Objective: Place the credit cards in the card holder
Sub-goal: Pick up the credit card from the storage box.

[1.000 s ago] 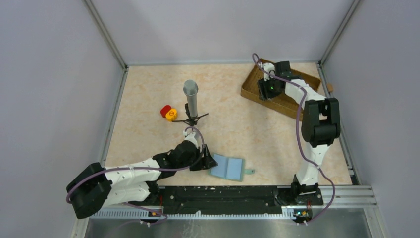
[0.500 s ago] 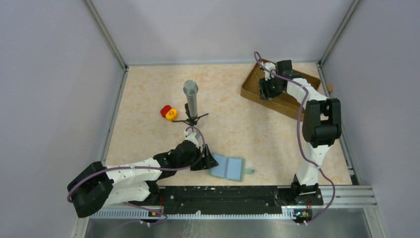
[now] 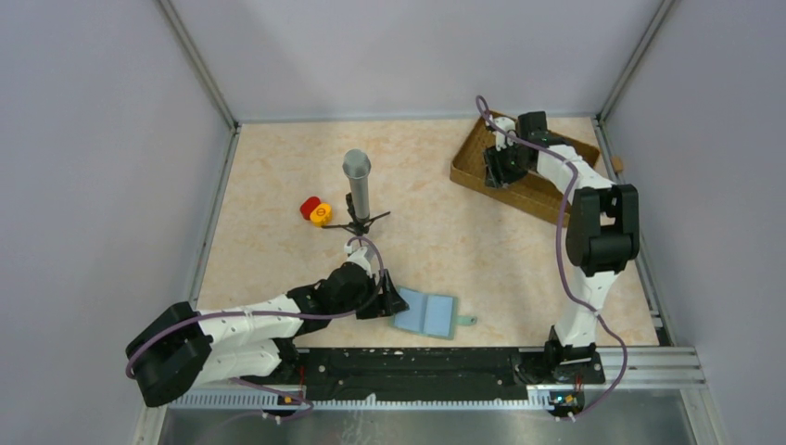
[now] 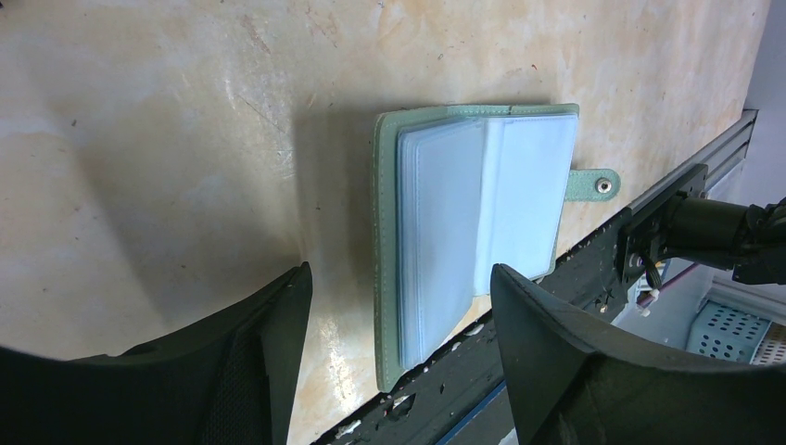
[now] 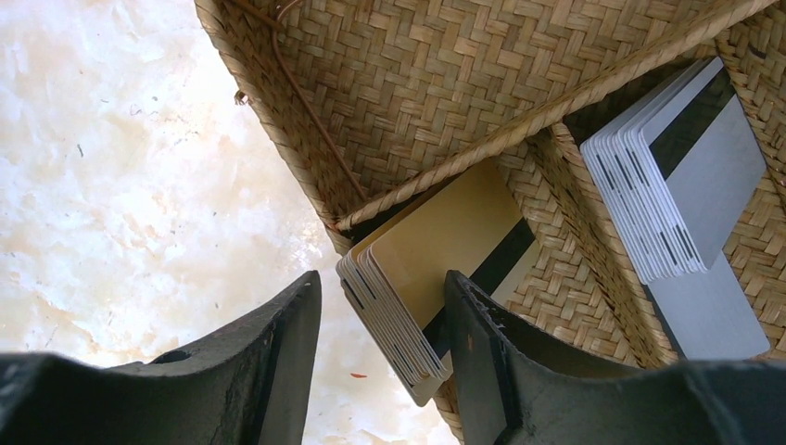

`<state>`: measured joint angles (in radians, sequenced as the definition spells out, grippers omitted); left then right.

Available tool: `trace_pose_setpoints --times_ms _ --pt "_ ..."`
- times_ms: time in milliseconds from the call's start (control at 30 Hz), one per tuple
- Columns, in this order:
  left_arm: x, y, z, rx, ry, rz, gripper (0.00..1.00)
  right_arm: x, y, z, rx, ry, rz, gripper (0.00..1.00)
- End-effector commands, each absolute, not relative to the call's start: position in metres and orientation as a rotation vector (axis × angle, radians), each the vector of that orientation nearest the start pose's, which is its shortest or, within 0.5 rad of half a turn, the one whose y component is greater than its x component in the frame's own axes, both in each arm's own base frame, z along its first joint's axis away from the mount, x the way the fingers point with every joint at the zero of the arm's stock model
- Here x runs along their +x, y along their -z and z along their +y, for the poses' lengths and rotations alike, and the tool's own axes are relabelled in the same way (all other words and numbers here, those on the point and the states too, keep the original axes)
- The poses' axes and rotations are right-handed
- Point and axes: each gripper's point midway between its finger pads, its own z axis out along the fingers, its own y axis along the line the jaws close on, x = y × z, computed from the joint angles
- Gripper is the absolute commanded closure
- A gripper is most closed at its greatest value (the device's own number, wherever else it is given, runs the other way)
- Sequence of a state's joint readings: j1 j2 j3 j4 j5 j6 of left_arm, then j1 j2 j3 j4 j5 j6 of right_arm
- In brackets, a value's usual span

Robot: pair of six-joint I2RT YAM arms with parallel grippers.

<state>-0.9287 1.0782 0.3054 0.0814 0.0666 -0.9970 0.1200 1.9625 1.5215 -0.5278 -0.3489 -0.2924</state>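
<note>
The card holder (image 3: pixel 428 315) (image 4: pixel 482 213) lies open on the table near the front edge, grey-green outside with light blue sleeves and a small tab (image 4: pixel 593 184). My left gripper (image 3: pixel 394 302) (image 4: pixel 400 269) hovers open just left of it, one finger on each side of its near end. In the woven tray (image 3: pixel 519 197), a stack of credit cards (image 5: pixel 445 260) with a tan-gold top card leans on a divider. My right gripper (image 3: pixel 500 167) (image 5: pixel 382 278) is open astride this stack's corner, with a gap at the left finger. A silvery stack (image 5: pixel 695 176) fills the adjoining compartment.
A grey cylinder on a black tripod (image 3: pixel 357 185) stands mid-table, with red and yellow pieces (image 3: pixel 315 210) to its left. The black rail (image 3: pixel 417 362) runs along the front edge, close to the card holder. Grey walls enclose the table.
My right gripper has shifted a little over the tray and its jaws have narrowed slightly. The left arm and the card holder have not moved.
</note>
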Motion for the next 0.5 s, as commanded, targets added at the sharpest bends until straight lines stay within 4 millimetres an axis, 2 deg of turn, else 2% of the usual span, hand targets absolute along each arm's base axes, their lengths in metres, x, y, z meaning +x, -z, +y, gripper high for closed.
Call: trace_pose_setpoints --times_ms 0,267,467 --pt "0.136 -0.042 -0.256 -0.057 1.003 2.507 0.26 0.456 -0.114 0.114 -0.657 -0.439 2.381 0.49" --pt "0.136 -0.041 -0.255 -0.060 1.001 2.508 0.26 0.455 -0.125 0.116 -0.659 -0.443 2.356 0.51" --pt "0.136 -0.041 -0.255 -0.062 1.002 2.508 0.26 0.455 -0.119 0.116 -0.659 -0.449 2.372 0.61"
